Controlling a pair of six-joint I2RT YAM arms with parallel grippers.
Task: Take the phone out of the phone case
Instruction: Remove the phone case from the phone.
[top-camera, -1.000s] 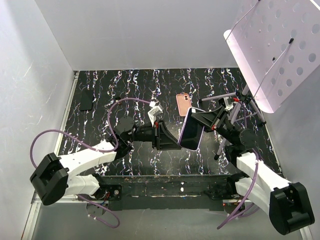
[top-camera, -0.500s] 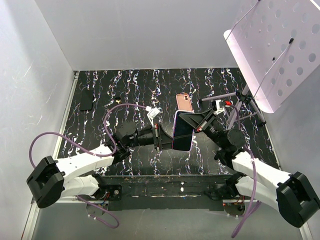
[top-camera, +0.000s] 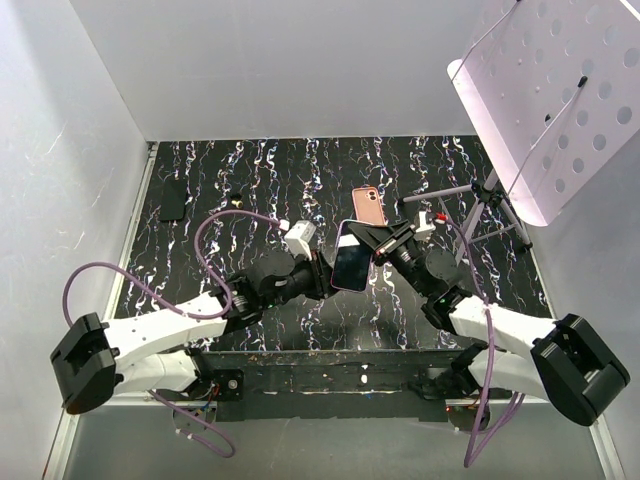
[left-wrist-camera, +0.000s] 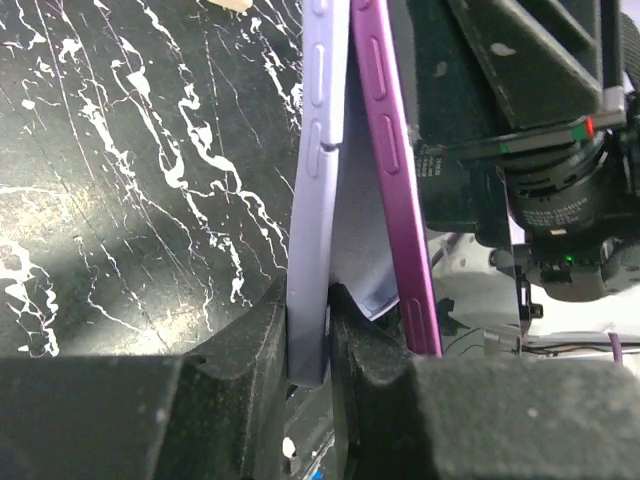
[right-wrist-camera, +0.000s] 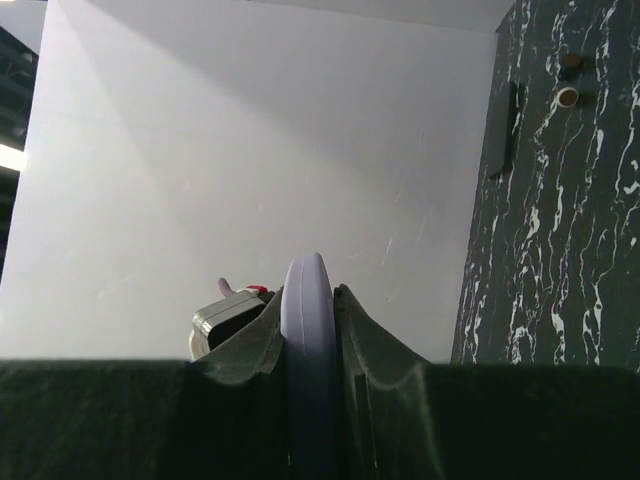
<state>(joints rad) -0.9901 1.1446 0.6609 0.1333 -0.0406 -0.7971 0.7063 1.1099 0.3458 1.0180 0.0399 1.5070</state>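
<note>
A phone with a dark screen (top-camera: 351, 270) in a lilac case is held upright above the middle of the table between both grippers. My left gripper (top-camera: 325, 277) grips its lower left edge, my right gripper (top-camera: 376, 243) its upper right. In the left wrist view my left gripper (left-wrist-camera: 310, 345) is shut on the lilac case edge (left-wrist-camera: 314, 180), and the darker purple phone edge (left-wrist-camera: 385, 150) splays away from it in a V. In the right wrist view my right gripper (right-wrist-camera: 308, 330) is shut on a rounded lilac edge (right-wrist-camera: 305, 290); the phone is hidden there.
A pink phone (top-camera: 367, 205) lies on the black marbled table just behind the grippers. A dark phone (top-camera: 172, 200) lies at the back left. A tripod (top-camera: 482, 215) carrying a perforated white board (top-camera: 545, 100) stands at the right. White walls enclose the table.
The right arm carried the phone left towards the table's middle and tilted it. The left gripper, apart from it before, now grips its edge.
</note>
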